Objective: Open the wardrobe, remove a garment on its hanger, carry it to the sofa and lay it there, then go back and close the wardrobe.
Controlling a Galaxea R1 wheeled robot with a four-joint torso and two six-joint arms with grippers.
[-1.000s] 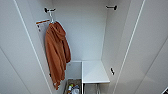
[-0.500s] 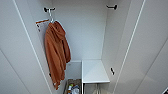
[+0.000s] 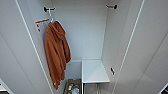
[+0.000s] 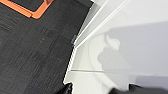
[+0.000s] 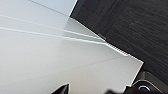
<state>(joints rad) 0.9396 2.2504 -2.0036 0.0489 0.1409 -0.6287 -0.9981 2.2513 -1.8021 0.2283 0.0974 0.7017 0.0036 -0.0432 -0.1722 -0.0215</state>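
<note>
While both grippers' finger state cannot be told from the wrist views, each sits near a white wardrobe (image 3: 140,50) door panel over dark floor (image 4: 32,55). Wardrobe stands open; orange hoodie (image 3: 57,53) hangs inside left, white shelf (image 3: 93,71) lower right.

- I am looking into the open wardrobe (image 3: 82,32), its two doors swung out to either side of me.
- A hoodie (image 3: 57,52) hangs on a hanger (image 3: 51,18) from a hook (image 3: 47,9) on the left inner wall, high up.
- Another hook (image 3: 111,6) sits high on the right inner wall.
- A shelf (image 3: 93,71) fills the lower right of the inside.
- A basket (image 3: 72,87) sits on the bottom, left of the shelf, below the hoodie.
- In the wrist views, door panels stand next to the carpet (image 4: 32,50).
</note>
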